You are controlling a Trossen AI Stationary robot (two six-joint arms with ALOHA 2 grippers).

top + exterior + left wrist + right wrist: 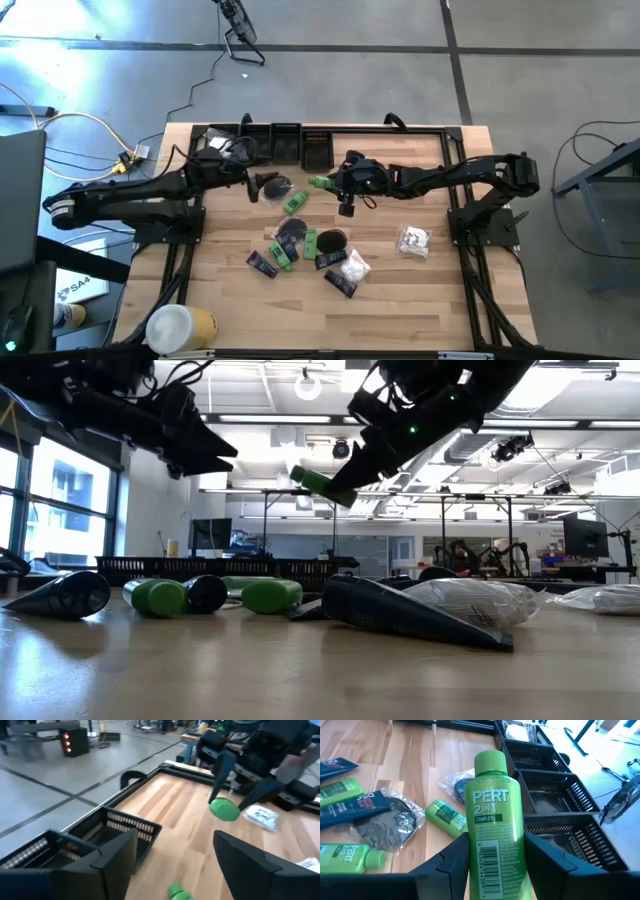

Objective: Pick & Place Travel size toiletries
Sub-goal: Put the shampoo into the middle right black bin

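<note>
A green plastic shampoo bottle (492, 825) with white lettering and a screw cap is clamped between the two dark fingers of the right gripper (345, 186), lifted clear of the light wooden tabletop (440, 290) near the centre. On the table below lie at least three more green bottles (295, 203), four dark navy-black squeeze tubes, about three round black discs (332, 240) and two white plastic-wrapped packets (412, 241), clustered mid-table; exact counts are uncertain where items overlap. The left gripper (252, 181) hovers just beside the row of black mesh baskets (285, 143) at the far edge, its fingers spread apart and holding nothing. A large white-and-yellow cylinder (182, 328) stands at the near left corner.
</note>
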